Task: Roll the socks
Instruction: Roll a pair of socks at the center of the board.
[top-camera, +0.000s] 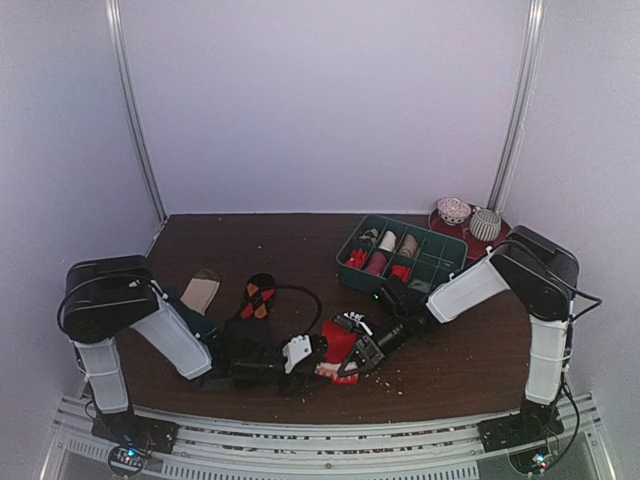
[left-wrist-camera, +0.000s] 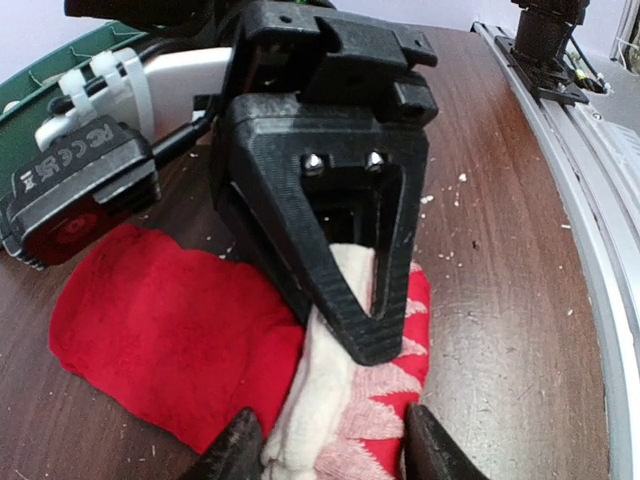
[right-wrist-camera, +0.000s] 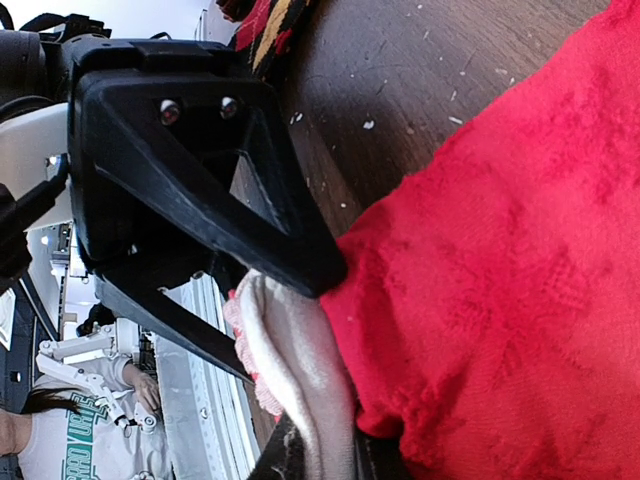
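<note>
The red sock (top-camera: 340, 338) lies flat near the table's front edge, between my two grippers. Its beige cuff (left-wrist-camera: 330, 400) is bunched up. My left gripper (top-camera: 305, 352) reaches in from the left, and its fingertips (left-wrist-camera: 335, 455) press on either side of the cuff. My right gripper (top-camera: 350, 358) comes from the right and is shut on the same cuff (right-wrist-camera: 325, 465). One of its black fingers (left-wrist-camera: 330, 230) lies over the cuff. The black argyle sock (top-camera: 258, 295) lies flat behind the left arm, untouched, and its edge shows in the right wrist view (right-wrist-camera: 270, 25).
A green divided tray (top-camera: 345, 258) holding rolled socks stands behind the right gripper. A red plate (top-camera: 500, 228) with two balls is at the back right. A beige flat piece (top-camera: 200, 291) lies left of the argyle sock. A black cable (top-camera: 305, 295) loops out from the left arm, above the table.
</note>
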